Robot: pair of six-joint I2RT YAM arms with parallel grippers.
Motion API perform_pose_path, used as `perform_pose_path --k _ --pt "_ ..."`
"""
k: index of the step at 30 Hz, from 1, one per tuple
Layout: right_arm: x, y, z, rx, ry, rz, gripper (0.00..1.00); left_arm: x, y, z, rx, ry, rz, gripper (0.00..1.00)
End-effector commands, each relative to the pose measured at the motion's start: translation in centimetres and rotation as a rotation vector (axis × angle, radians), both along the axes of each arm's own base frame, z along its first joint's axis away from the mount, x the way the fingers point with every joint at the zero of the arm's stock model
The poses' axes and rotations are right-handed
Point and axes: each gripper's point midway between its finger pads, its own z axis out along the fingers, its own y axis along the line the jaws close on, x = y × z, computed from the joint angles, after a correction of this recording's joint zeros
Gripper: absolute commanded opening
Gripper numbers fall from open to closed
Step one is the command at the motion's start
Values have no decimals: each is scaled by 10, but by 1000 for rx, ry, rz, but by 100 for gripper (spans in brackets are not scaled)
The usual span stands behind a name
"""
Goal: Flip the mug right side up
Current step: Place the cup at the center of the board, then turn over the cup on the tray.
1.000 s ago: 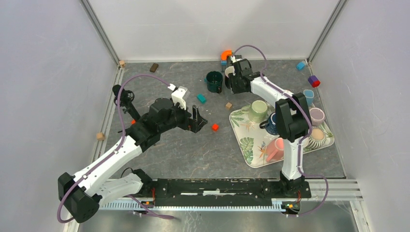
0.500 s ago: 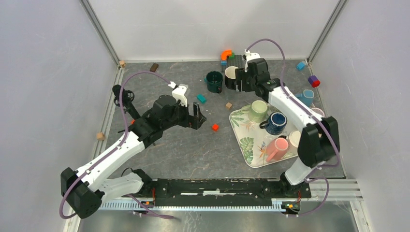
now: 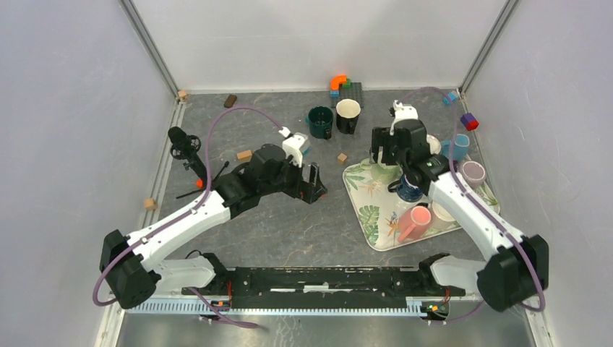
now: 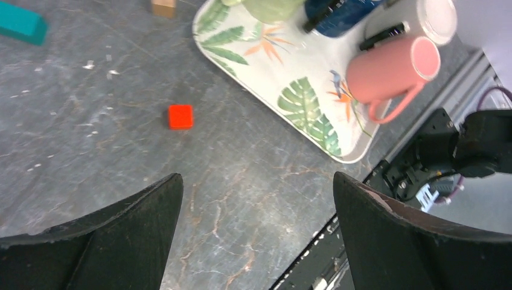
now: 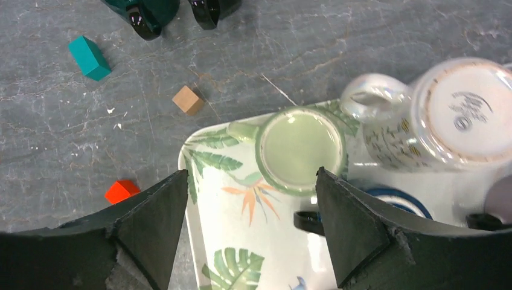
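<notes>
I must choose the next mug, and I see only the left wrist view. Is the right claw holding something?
Observer: No. The right claw is open and empty, above the light green mug on the tray.
Operator: The white mug beside it, how does it stand?
Observer: The white mug is upside down; its stamped base faces up.
Operator: Are there mugs off the tray?
Observer: Yes. A dark green mug and a black mug stand upright, side by side, on the table beyond the tray.
</notes>
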Motion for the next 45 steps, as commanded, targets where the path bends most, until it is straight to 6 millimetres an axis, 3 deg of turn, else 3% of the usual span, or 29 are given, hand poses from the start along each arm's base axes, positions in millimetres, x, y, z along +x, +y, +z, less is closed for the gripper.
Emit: perform_pose_path --k 1,7,12,20,25,36,45 --pt "-23 -16 18 46 -63 -75 84 -6 -35 19 -38 -44 -54 100" --pt "-65 -42 18 35 -43 -139 90 -17 -65 11 -70 -29 -86 100" --pt "-86 -67 35 12 -61 -234 96 -41 -109 -3 -71 -1 -136 100" --pt "-100 -78 107 144 -266 -282 98 -73 -187 -28 24 -8 -195 99" --pt "-112 -92 143 183 -382 -328 98 -90 -223 -49 85 -21 -218 99" --pt "-150 -122 208 299 -619 -403 98 -102 -265 -84 171 -26 -257 88" --pt "-152 -122 221 302 -648 -383 98 -90 -280 -105 243 -54 -242 65"
